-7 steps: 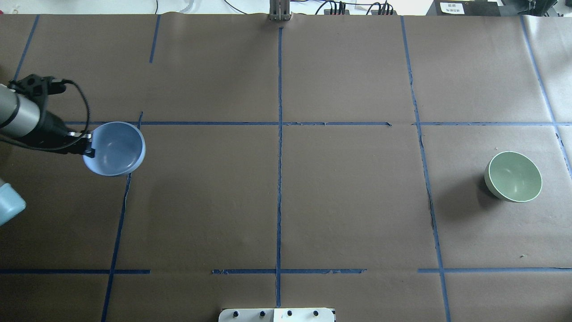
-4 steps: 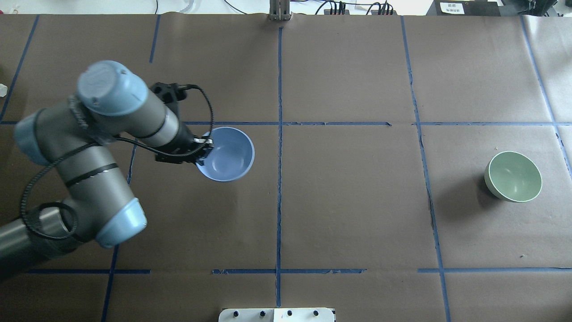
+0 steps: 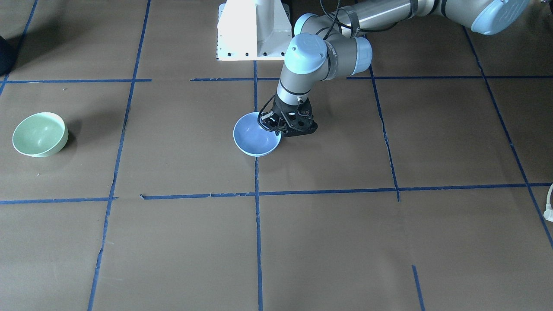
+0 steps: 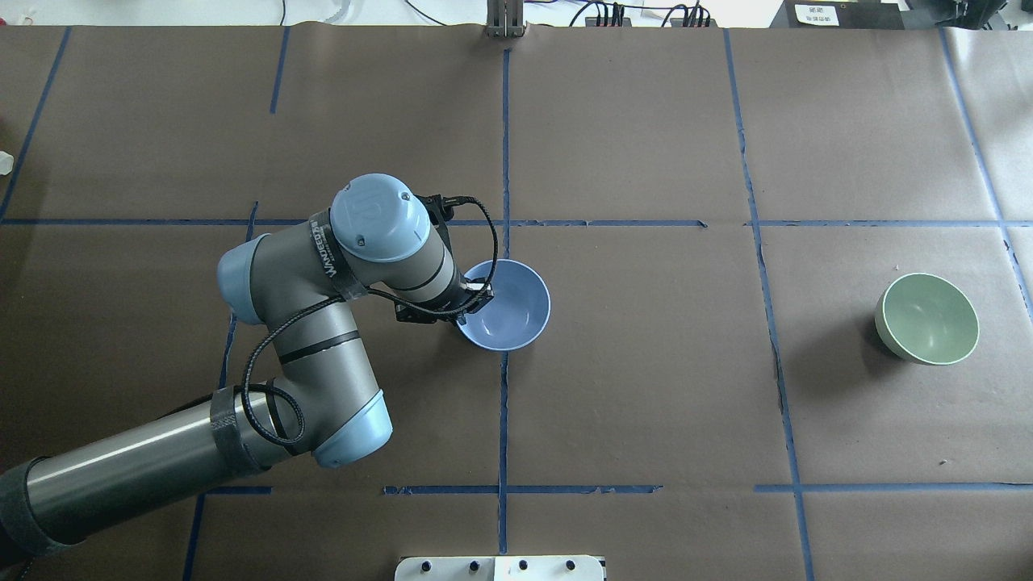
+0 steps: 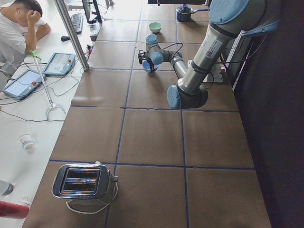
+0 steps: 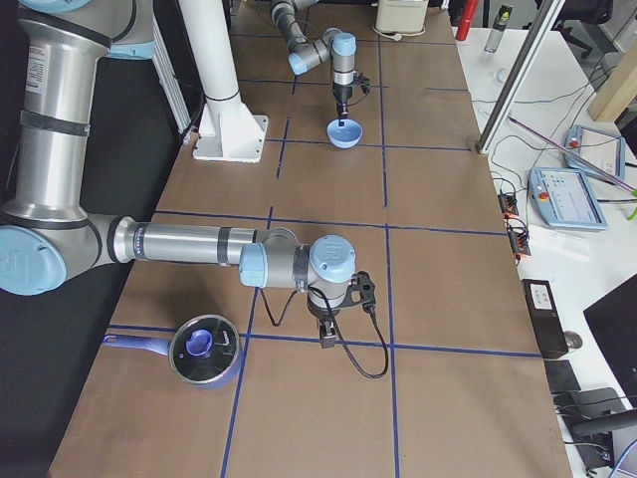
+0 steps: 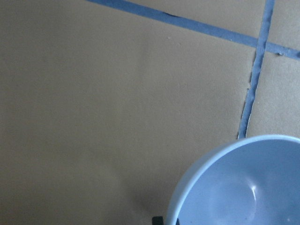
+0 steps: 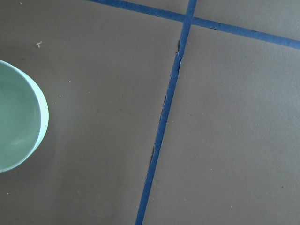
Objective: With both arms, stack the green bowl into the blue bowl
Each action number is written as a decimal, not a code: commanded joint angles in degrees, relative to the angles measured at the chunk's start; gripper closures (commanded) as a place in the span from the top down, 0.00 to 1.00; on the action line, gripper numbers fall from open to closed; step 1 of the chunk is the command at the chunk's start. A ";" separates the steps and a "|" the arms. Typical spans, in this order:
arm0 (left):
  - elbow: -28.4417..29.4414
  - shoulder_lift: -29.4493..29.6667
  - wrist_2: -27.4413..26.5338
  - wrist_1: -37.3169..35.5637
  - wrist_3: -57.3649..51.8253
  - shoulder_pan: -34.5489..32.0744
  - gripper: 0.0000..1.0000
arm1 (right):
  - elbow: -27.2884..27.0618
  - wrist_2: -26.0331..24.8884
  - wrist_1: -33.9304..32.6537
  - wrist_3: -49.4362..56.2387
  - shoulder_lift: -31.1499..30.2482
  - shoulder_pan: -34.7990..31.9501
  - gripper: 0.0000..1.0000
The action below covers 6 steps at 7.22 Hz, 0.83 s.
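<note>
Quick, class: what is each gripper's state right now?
Left gripper: closed on the rim of the blue bowl.
Right gripper: holding nothing; whether open or closed cannot be told from these views.

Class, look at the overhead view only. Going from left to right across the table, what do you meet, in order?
left arm → left claw, clamped on the bowl's near rim → blue bowl → green bowl
</note>
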State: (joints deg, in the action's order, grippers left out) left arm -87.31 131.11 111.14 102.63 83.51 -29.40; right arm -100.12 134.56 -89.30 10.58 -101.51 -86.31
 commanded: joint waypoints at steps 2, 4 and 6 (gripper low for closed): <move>0.74 0.55 -0.13 0.81 -0.45 0.22 0.98 | -0.08 0.00 0.00 -0.21 0.00 0.00 1.00; -2.93 -0.23 2.83 -0.32 -3.95 -2.30 1.00 | 0.01 0.00 -0.09 -0.38 1.48 0.09 1.00; -9.94 -8.27 16.18 -2.87 -13.67 -11.51 1.00 | -0.34 0.26 0.00 -6.06 3.42 0.44 1.00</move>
State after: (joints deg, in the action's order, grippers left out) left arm -92.77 127.87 121.15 100.88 75.35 -35.75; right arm -100.20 134.70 -89.36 7.66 -99.00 -86.10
